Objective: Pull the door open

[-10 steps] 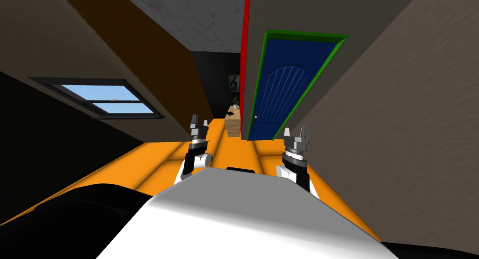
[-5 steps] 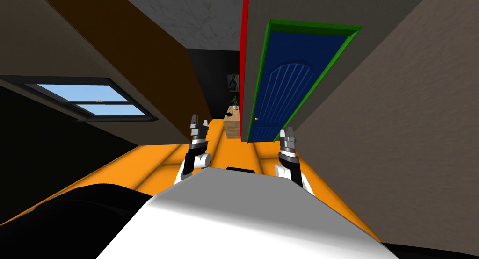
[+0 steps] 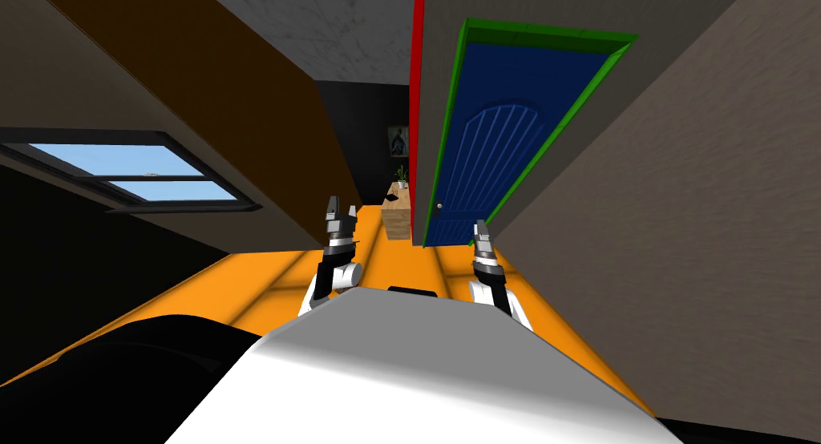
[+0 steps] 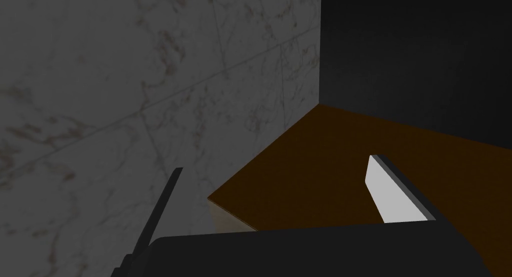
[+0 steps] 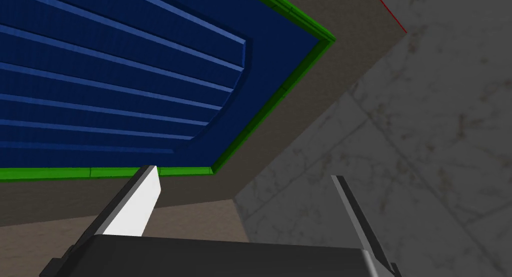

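A blue panelled door (image 3: 489, 159) in a green frame (image 3: 449, 127) stands shut ahead on the right, with a small pale knob (image 3: 439, 205) low on its left edge. My right gripper (image 3: 479, 226) is raised in front of the door's lower right corner, well short of it and to the right of the knob. In the right wrist view the door (image 5: 125, 89) and its frame (image 5: 260, 114) lie beyond the right gripper (image 5: 245, 181), whose fingers (image 5: 142, 199) stand open and empty. My left gripper (image 3: 341, 207) is held up on the left, open (image 4: 275, 189) and empty.
A wooden cabinet (image 3: 397, 211) with a plant stands against the wall left of the door, beside a red vertical strip (image 3: 418, 102). A brown wall with a window (image 3: 120, 179) runs along the left. The orange floor (image 3: 417, 259) leads to the door; a grey wall (image 3: 681, 223) closes the right.
I have moved a little nearer the door, which looks larger. My right hand has turned about its wrist to stand edge-on and shifted slightly left. The left arm has kept still.
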### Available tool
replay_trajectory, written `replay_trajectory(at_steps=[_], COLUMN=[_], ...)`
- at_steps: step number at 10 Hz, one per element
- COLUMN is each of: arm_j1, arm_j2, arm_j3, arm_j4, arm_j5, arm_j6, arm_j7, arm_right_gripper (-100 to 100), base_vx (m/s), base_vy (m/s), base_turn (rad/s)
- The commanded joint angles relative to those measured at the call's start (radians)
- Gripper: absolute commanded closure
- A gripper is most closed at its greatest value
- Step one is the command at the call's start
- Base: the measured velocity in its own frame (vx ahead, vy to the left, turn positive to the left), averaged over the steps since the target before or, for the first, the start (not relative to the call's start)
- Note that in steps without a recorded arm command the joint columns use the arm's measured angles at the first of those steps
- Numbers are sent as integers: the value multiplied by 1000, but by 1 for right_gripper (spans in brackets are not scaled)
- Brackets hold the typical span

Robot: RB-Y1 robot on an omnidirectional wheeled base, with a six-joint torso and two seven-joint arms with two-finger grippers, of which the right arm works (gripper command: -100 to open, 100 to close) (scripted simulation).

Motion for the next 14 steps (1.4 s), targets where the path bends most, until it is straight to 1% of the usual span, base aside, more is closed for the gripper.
replay_trajectory(at_steps=[1,14], arm_j1=[-14,-132], arm_j2=[-10,-89], arm_j3=[-1,2], arm_j4=[37,322], arm_j5=[20,202], arm_j6=[1,42], arm_j7=[30,278], arm_right_gripper=[-100,-100], base_vx=[96,98], base_vy=[9,3], base_turn=[-15,-14])
